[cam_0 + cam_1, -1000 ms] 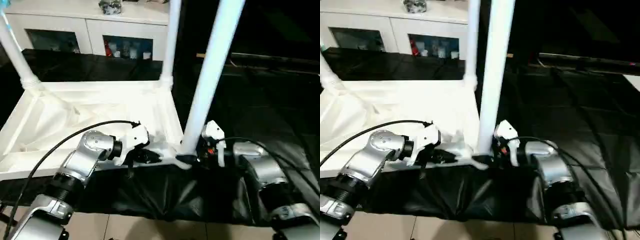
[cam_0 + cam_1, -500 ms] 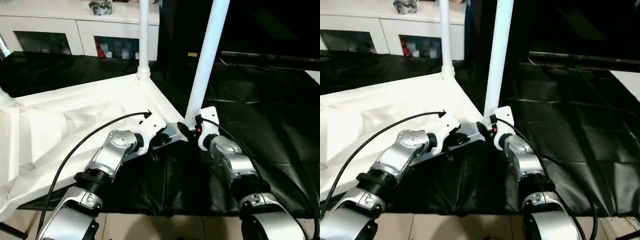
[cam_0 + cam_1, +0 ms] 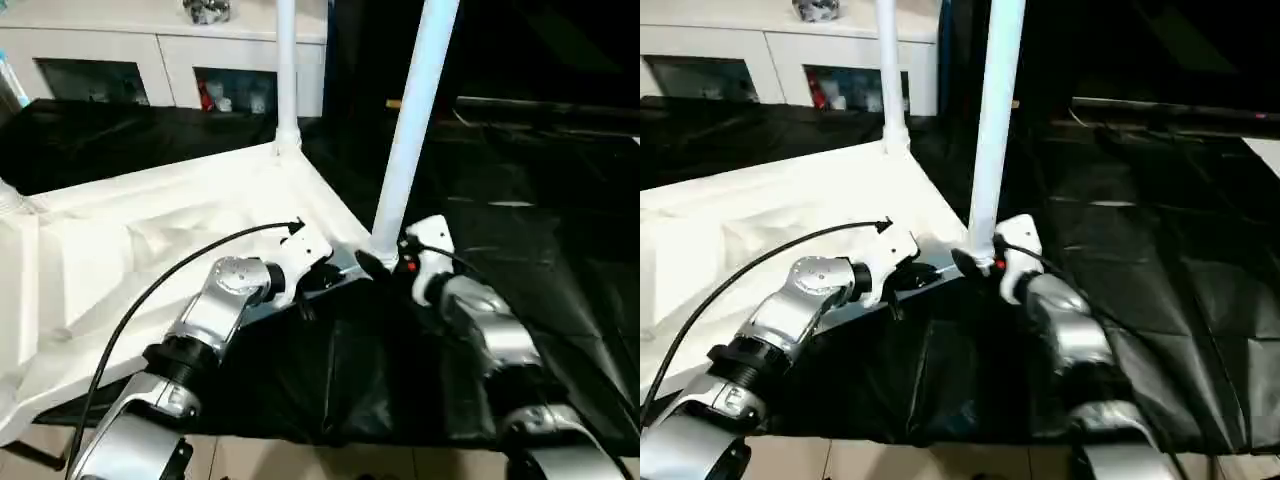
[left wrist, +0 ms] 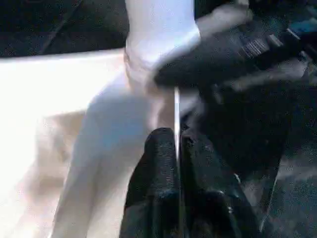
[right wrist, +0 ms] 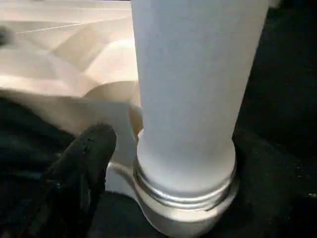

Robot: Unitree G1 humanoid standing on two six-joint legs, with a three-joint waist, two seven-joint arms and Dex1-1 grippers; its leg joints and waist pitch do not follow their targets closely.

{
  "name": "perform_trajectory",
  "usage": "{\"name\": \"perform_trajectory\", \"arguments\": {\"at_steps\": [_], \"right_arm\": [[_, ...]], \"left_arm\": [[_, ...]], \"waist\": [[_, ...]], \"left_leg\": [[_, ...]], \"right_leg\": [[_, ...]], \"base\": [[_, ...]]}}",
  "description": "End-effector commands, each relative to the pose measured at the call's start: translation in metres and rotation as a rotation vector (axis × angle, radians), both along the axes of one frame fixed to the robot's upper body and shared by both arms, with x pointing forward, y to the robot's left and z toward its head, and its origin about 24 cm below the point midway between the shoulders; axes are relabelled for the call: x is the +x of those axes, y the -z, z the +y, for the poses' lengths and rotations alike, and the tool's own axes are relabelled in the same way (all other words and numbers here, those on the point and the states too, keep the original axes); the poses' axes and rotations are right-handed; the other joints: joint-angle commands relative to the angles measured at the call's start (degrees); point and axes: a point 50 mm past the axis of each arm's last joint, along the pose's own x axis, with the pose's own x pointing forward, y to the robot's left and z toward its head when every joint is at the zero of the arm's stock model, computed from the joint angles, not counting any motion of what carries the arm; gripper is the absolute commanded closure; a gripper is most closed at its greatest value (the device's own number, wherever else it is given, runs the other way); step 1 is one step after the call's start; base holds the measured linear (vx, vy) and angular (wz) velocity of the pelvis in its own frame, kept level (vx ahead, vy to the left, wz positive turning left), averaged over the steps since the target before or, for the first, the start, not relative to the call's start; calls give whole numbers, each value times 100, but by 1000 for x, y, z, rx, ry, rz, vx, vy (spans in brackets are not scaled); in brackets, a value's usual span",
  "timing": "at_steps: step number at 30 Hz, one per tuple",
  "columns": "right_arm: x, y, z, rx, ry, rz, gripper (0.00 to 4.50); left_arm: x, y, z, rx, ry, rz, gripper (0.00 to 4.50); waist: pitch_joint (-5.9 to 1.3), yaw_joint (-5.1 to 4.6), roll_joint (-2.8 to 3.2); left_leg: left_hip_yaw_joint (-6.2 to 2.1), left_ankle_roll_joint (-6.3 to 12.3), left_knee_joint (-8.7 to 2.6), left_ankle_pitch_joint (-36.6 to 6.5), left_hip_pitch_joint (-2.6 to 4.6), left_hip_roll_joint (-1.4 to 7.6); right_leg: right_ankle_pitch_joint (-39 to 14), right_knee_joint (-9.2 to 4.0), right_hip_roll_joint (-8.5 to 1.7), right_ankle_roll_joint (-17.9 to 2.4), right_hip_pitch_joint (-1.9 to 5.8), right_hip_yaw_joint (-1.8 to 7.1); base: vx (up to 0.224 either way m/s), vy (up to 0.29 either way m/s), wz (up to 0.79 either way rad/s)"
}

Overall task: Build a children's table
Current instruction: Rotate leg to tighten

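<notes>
The children's table lies upside down: its white tabletop (image 3: 180,200) shows its ribbed underside. A white leg (image 3: 412,120) rises from the near right corner socket, and another leg (image 3: 286,70) stands in the far corner. My left gripper (image 3: 335,281) is at the near rim beside that socket. Its black fingers (image 4: 158,163) are pressed together on a thin white edge of the rim. My right gripper (image 3: 385,263) straddles the base of the near leg (image 5: 193,99). It is open, and one finger (image 5: 84,158) stands clear of the tube.
The tabletop rests on a large table draped in black cloth (image 3: 520,200), which stretches away to the right. A white cabinet with glass doors (image 3: 150,50) stands behind. Pale floor (image 3: 300,460) shows below the front edge.
The tabletop has shifted and turned over the second. My right gripper's fingers have spread away from the near leg's base. The left gripper stays at the rim.
</notes>
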Motion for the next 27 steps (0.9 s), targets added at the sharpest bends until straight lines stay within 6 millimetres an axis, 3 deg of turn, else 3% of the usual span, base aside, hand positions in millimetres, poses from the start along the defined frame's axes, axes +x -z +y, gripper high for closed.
{"name": "perform_trajectory", "arguments": {"at_steps": [1,6,9,13,14,17,27], "right_arm": [[-2,-7,5,12,-63,-24,43],[-4,-9,-1,9,-74,-30,43],[-3,-11,-4,5,-70,-33,43],[-2,-12,-7,2,-64,-32,43],[-2,-12,-8,2,-64,-31,43],[-2,-12,-10,-6,-67,-29,43],[-1,-11,-15,-35,-74,-25,43]], "left_arm": [[5,-12,-6,9,11,-54,385],[6,-8,1,42,-19,-27,385],[6,-9,5,53,0,-22,385],[1,-13,8,29,56,-11,385],[-1,-15,9,8,76,-1,358],[-7,-17,16,-6,126,20,338],[-7,-8,16,21,125,33,323]], "waist": [[-431,20,-4],[-434,14,0],[-440,14,28],[-442,8,21],[-442,5,-10],[-442,15,0],[-435,10,-19]], "left_leg": [[87,474,-331,-1118,-38,-32],[86,446,-323,-1129,-37,-39],[78,448,-327,-1070,-34,-31],[82,429,-328,-1048,-29,-24],[91,438,-321,-1045,-31,-32],[87,443,-324,-987,-33,-17],[93,416,-322,-1053,-30,-27]], "right_leg": [[-1751,-368,-209,-982,447,211],[-1867,-380,-203,-931,445,210],[-1720,-358,-200,-989,444,210],[-1551,-334,-204,-1100,445,220],[-1554,-336,-204,-1103,449,220],[-1535,-313,-216,-1145,445,225],[-1684,-332,-199,-1015,436,226]], "base": [[0,0,0],[0,0,0],[0,0,0],[0,0,0],[0,0,0],[0,0,0],[0,0,0]]}}
